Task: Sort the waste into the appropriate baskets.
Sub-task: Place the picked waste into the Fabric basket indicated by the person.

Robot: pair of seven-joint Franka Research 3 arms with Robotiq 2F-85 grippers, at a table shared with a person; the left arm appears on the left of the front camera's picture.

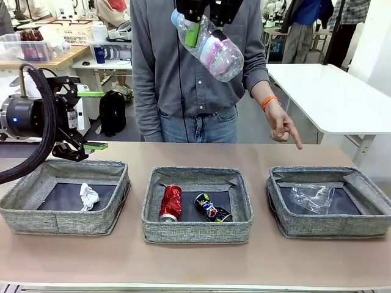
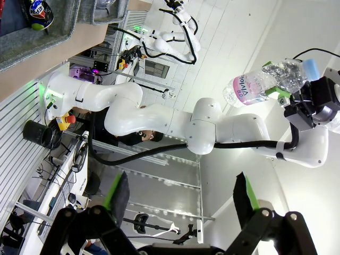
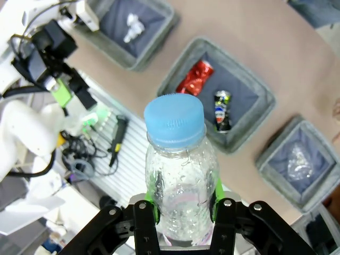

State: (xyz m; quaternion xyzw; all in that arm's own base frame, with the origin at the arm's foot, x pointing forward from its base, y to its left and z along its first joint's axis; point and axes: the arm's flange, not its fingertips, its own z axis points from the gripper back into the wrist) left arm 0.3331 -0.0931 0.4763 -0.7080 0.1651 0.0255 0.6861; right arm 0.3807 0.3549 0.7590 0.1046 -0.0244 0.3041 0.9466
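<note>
High over the table, my right gripper (image 1: pixel 197 21) is shut on the small blue-capped water bottle (image 1: pixel 212 50), green pads (image 3: pixel 154 197) pressing its sides below the cap. At the far left my left gripper (image 1: pixel 93 119) hangs open with nothing between its fingers, above the left basket (image 1: pixel 61 221). That basket holds the white paper wad (image 1: pixel 89 196). The red can (image 1: pixel 171 202) and the dark blue-and-yellow can (image 1: pixel 212 208) lie in the middle basket (image 1: pixel 195 233). In the right basket (image 1: pixel 330 227) lies the clear plastic wrap (image 1: pixel 311 196).
A person stands at the far side; one hand (image 1: pixel 285 126) points a finger down toward the right basket. A strip of bare tabletop (image 1: pixel 195 262) runs in front of the baskets. A white table (image 1: pixel 330 97) stands behind at the right.
</note>
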